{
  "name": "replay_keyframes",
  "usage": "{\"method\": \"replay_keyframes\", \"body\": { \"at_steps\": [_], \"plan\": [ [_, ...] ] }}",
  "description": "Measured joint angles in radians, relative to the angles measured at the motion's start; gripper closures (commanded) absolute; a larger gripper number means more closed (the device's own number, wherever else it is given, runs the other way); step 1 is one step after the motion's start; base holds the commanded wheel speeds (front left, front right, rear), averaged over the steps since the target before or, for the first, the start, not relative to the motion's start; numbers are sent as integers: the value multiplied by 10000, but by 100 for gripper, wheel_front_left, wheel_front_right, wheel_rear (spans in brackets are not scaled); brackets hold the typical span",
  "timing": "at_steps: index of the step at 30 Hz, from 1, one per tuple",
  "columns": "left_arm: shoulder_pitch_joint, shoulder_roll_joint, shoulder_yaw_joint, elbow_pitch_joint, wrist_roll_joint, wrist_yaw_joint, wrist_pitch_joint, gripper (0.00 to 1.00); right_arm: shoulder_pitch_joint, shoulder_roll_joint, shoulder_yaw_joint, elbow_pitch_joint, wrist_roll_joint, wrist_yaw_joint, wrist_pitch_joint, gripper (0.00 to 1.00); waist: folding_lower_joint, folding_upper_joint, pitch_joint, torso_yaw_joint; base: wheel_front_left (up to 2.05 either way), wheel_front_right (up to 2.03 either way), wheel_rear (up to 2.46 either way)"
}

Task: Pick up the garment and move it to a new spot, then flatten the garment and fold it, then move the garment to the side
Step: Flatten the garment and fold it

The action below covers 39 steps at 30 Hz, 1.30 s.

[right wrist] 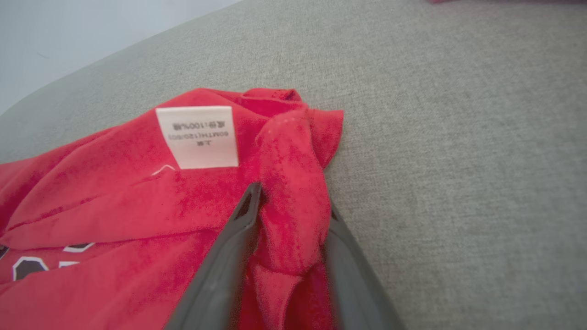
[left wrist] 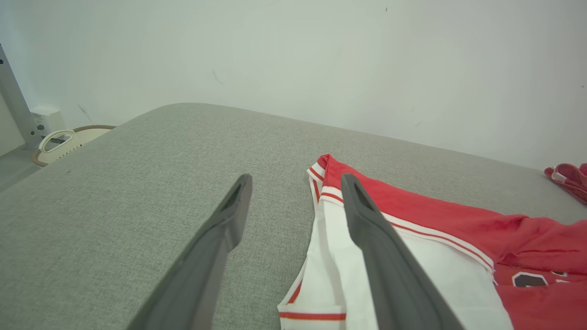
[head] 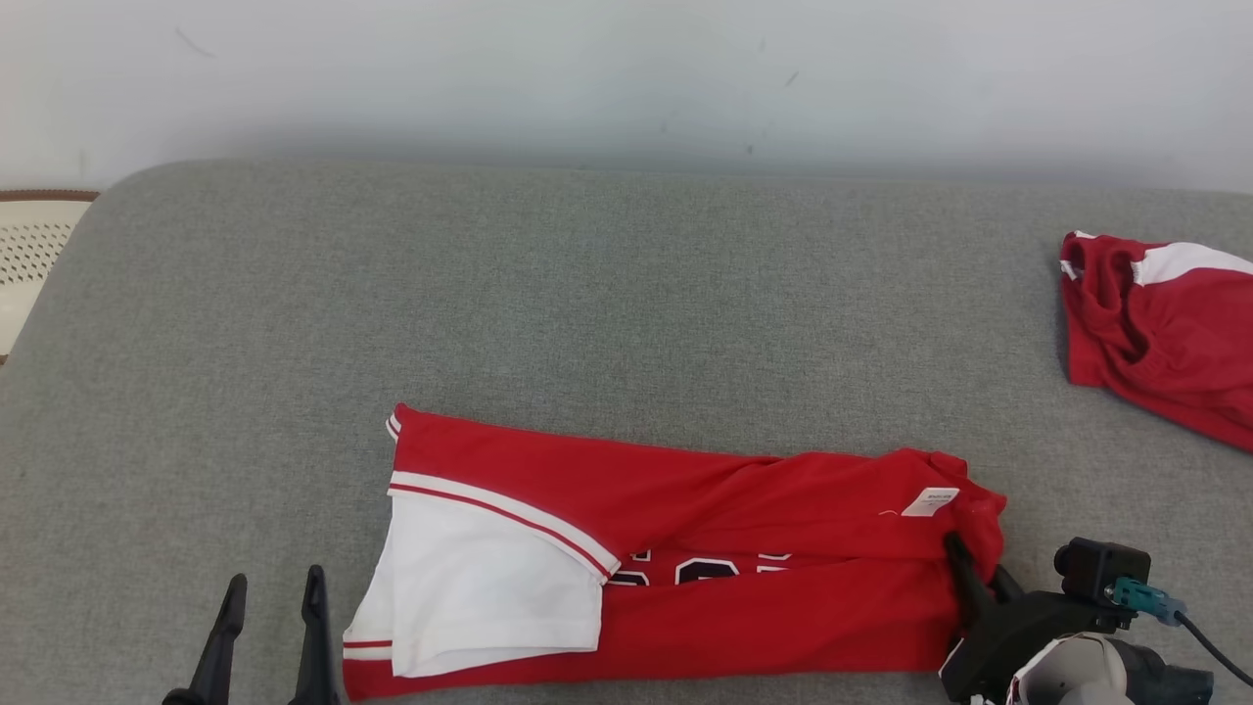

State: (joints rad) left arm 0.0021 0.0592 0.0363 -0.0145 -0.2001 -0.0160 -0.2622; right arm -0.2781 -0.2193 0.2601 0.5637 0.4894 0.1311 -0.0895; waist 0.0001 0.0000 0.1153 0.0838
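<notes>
Garment [head: 744, 490]: red knit cloth, matt, finely dimpled; white side panel smoother.
Label [right wrist: 198, 136]: white, smooth woven tape, printed.
Tabletop [head: 587, 294]: grey coarse-woven cloth cover, matt.
Left hand [left wrist: 296, 183] fingers [left wrist: 215, 238]: dark grey, smooth, matt, plastic-looking.
Wall [head: 587, 78]: pale, matt, scuffed.

Your left gripper [left wrist: 296, 183] is wide open above the gray pad [left wrist: 137, 183]. The red and white garment [left wrist: 435, 215] lies at four o'clock.
</notes>
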Motion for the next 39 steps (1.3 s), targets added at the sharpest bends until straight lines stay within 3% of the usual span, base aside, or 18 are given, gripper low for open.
{"method": "replay_keyframes", "body": {
  "at_steps": [7,14,19,31,39],
  "plan": [
    [-24,-36,130,67,17,-79,0,0,-227,-169,-98,-12,29,2,-364,100,0,1,40,-82,0,0,0],
    [-24,-61,203,82,44,-88,0,0,-291,-1177,-867,-105,-174,2,-458,100,0,0,20,-194,0,0,0],
    [-23,-73,278,88,44,-88,0,0,-265,-1423,-955,-708,-86,2,-205,100,0,0,9,-306,0,0,0],
    [-40,-82,399,157,42,-90,0,0,122,-1365,1120,-4075,2598,0,1131,100,0,0,-127,-377,0,0,0],
    [-44,-84,339,215,25,-75,0,0,231,-1369,2336,-5166,3808,-2,1425,100,0,0,-250,-179,0,0,0]
  ]
}}
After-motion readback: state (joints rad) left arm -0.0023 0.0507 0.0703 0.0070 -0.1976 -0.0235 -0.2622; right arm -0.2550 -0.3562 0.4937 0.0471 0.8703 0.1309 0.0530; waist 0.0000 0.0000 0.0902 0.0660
